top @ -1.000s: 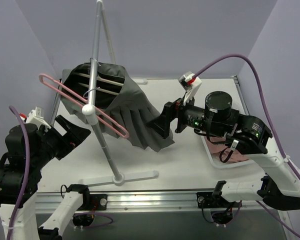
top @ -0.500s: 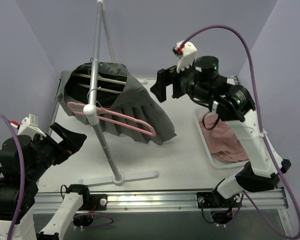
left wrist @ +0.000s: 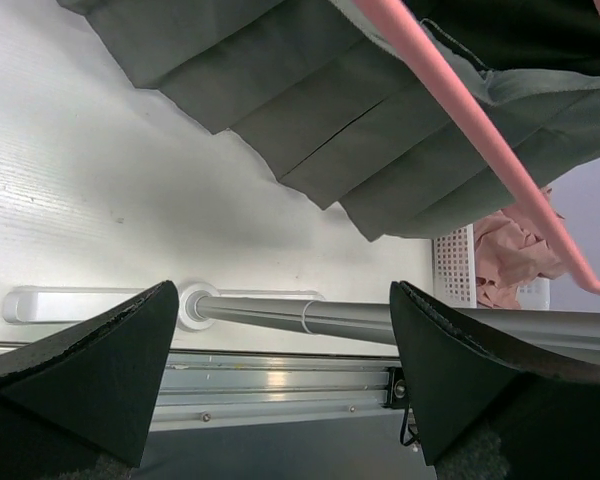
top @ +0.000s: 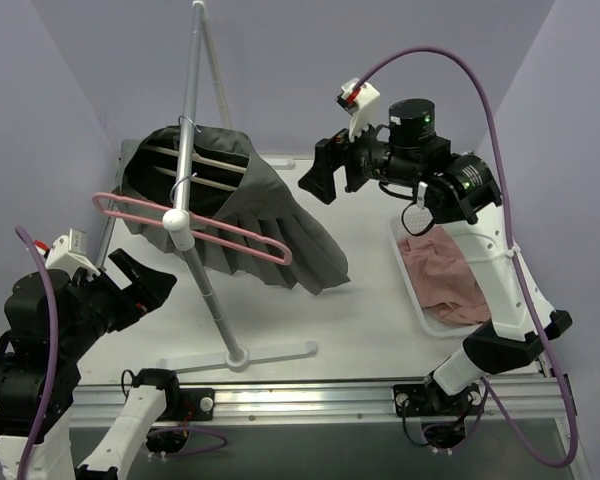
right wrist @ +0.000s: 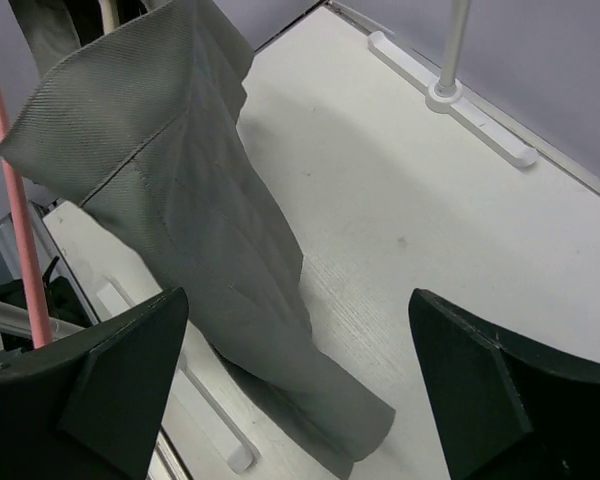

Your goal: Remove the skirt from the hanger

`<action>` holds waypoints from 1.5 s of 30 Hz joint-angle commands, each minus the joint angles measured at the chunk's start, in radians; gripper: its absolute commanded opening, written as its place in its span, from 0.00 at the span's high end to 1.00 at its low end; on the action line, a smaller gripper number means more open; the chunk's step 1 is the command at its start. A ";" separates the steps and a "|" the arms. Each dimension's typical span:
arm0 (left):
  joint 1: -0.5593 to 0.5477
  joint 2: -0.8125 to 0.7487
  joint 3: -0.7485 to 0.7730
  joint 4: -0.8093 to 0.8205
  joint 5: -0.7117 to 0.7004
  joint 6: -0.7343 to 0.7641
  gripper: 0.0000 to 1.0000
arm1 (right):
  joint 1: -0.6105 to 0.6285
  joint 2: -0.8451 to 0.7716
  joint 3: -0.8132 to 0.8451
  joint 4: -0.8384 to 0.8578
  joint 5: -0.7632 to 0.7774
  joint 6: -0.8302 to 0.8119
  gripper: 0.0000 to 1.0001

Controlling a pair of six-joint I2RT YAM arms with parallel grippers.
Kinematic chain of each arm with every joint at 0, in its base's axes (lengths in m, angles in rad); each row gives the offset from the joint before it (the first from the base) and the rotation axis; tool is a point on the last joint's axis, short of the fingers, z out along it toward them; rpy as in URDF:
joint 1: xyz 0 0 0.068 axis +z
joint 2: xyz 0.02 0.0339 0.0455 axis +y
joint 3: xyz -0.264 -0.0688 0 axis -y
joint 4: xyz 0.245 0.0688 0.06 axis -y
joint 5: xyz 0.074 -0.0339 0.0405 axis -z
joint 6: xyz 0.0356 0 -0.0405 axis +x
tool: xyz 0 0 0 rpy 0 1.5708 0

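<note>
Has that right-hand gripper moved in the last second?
Yes. The right gripper has pulled back from the skirt, moving beyond the far end of the tray.

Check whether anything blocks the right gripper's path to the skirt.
Nothing visible does. The open right gripper hangs in free air beside the skirt, which lies straight ahead in its wrist view; the pink hanger runs off to one side.

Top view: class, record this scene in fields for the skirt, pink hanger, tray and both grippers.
skirt: grey, pleated, hanging on the rack
pink hanger: bare, on the same rack
tray: right side, holds pink cloth
left gripper: open, empty, low by the rack pole
right gripper: open, empty, raised right of the skirt
</note>
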 commanded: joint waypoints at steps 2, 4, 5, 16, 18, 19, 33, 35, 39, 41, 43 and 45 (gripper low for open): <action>-0.005 0.012 -0.022 -0.038 0.029 0.028 0.04 | 0.003 -0.081 0.016 -0.033 0.055 -0.043 0.13; -0.003 0.012 -0.038 -0.022 0.043 0.025 0.04 | 0.003 -0.093 0.002 -0.045 0.029 -0.057 0.12; -0.005 0.014 -0.042 -0.019 0.048 0.023 0.04 | 0.003 -0.090 -0.006 -0.050 0.008 -0.071 0.12; -0.005 0.022 -0.062 -0.005 0.065 0.029 0.04 | 0.003 0.016 0.028 -0.059 -0.201 -0.082 0.20; -0.003 0.017 -0.061 -0.005 0.065 0.031 0.04 | 0.003 0.031 0.043 -0.056 -0.215 -0.083 0.20; -0.003 0.017 -0.061 -0.005 0.065 0.031 0.04 | 0.003 0.043 0.051 -0.055 -0.235 -0.083 0.20; -0.005 0.018 -0.038 -0.024 0.092 0.019 0.06 | 0.016 0.146 0.094 0.024 -0.318 -0.071 0.24; -0.005 0.017 -0.027 -0.022 0.079 0.009 0.06 | 0.016 0.169 0.109 0.022 -0.318 -0.071 0.25; -0.005 0.011 -0.018 0.014 0.106 0.017 0.06 | 0.018 0.194 0.134 0.042 -0.356 -0.065 0.27; -0.003 0.005 -0.022 0.019 0.108 0.014 0.06 | 0.023 0.215 0.152 0.042 -0.370 -0.060 0.31; -0.005 -0.003 -0.033 0.022 0.106 0.008 0.06 | 0.024 0.237 0.183 0.043 -0.376 -0.062 0.34; -0.005 -0.006 -0.042 0.022 0.111 0.006 0.06 | 0.029 0.253 0.207 0.051 -0.388 -0.062 0.45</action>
